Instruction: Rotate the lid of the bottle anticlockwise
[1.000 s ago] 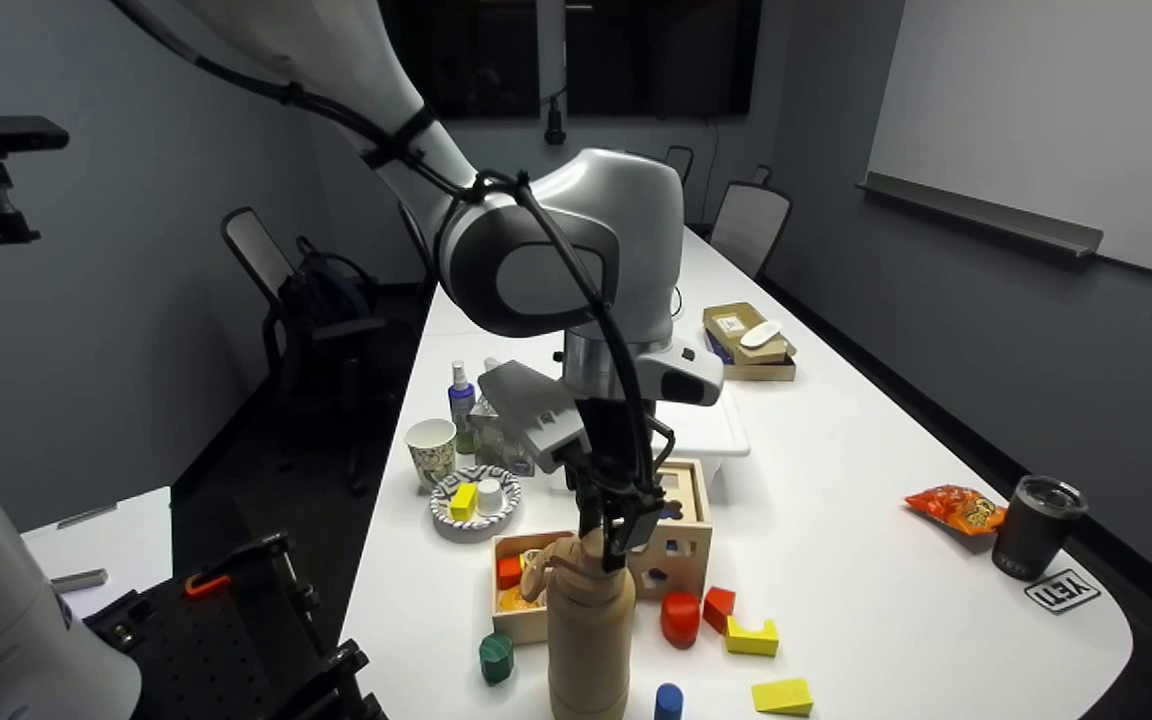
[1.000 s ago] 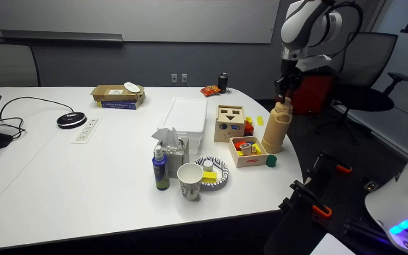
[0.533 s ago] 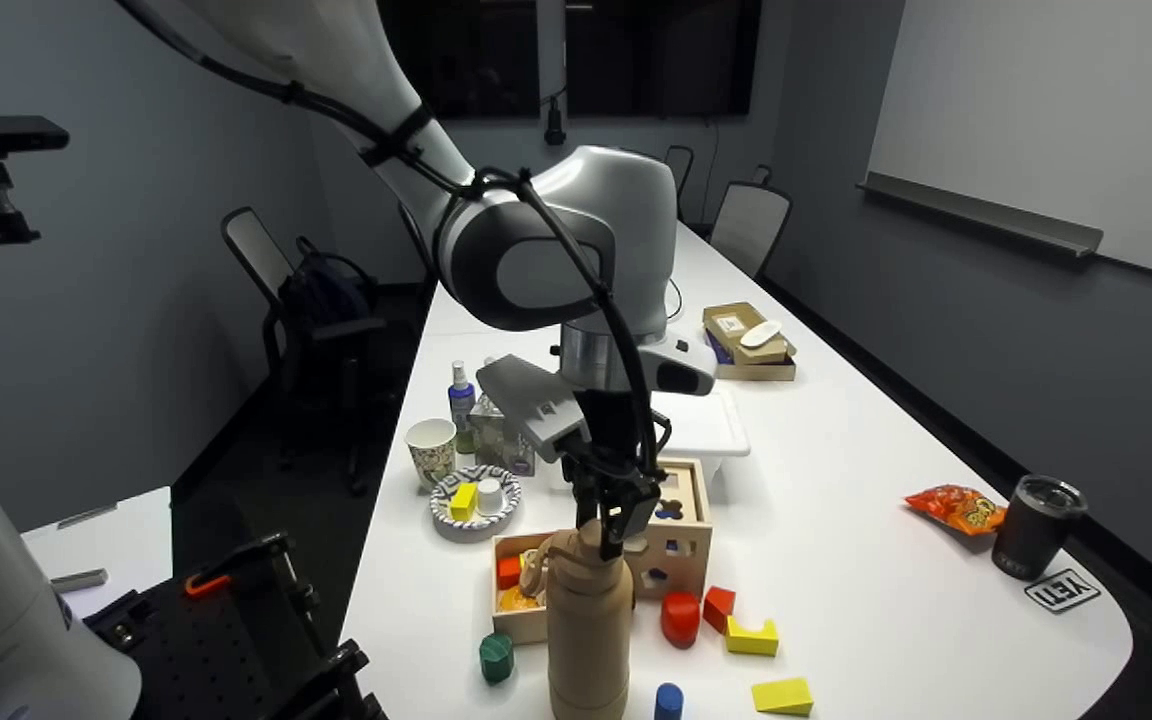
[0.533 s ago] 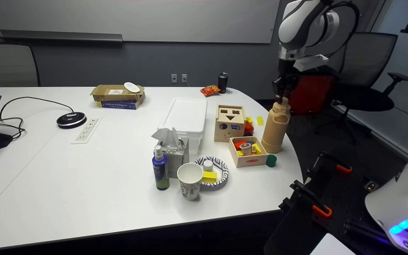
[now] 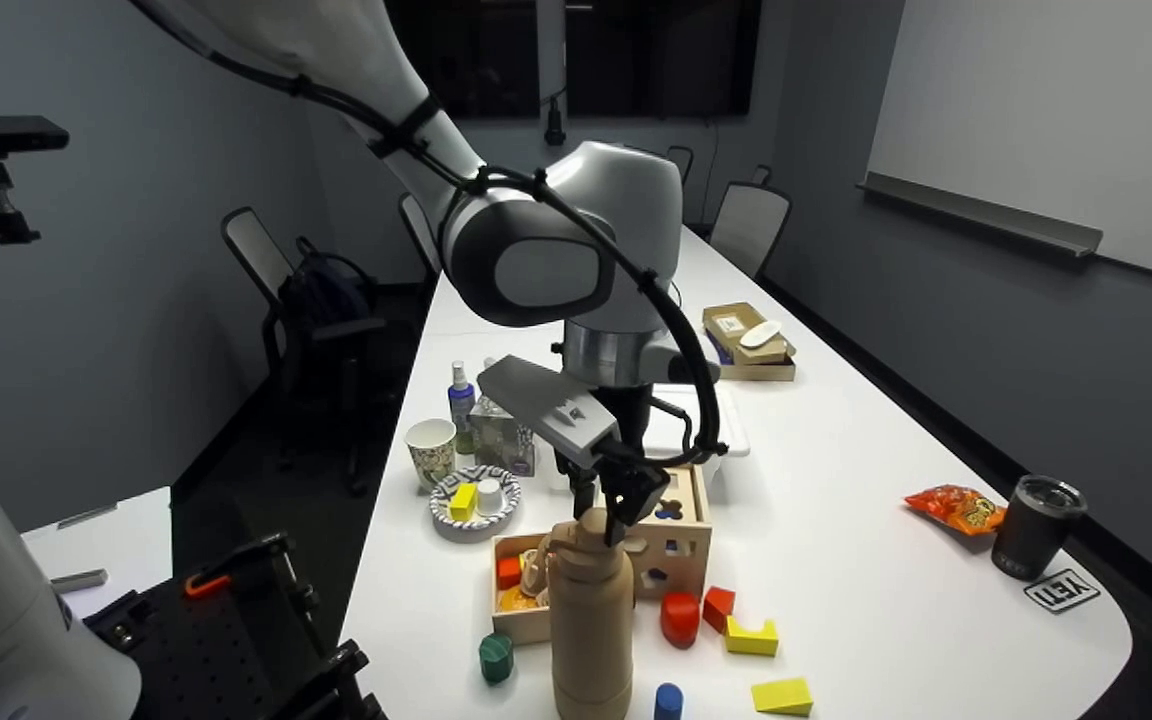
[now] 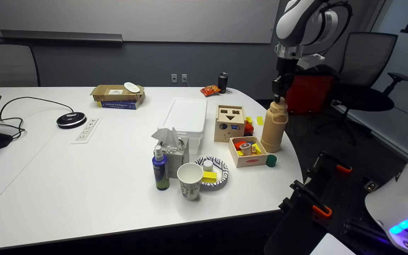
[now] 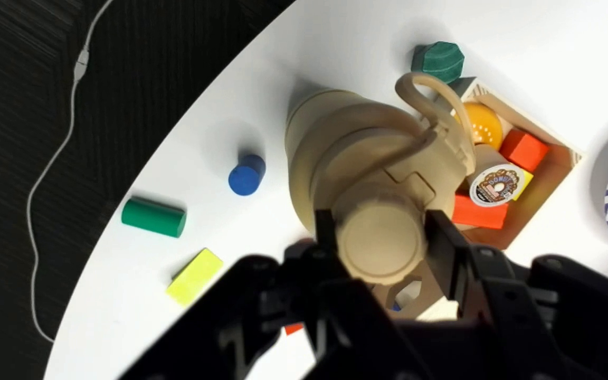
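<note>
The tan bottle (image 5: 591, 640) stands on the table in both exterior views and leans slightly right in an exterior view (image 6: 274, 129). Its round tan lid (image 7: 380, 240) is on top, with a loop handle at the side. In the wrist view my gripper (image 7: 379, 227) has one black finger on each side of the lid, and both appear to touch it. The gripper points down from above; it also shows in an exterior view (image 6: 278, 95). The lid's lower rim is partly hidden by the fingers.
A wooden shape box (image 6: 229, 124) and a small wooden tray (image 6: 248, 162) of blocks stand beside the bottle. A green block (image 7: 439, 60) and a blue cylinder (image 7: 246, 177) lie near it. The curved table edge (image 7: 145, 171) is close to the bottle.
The wrist has turned, and its cable loop has swung to the right in an exterior view. The gripper and bottle top have shifted together, leaving the bottle more upright. The lid stays between the fingers.
</note>
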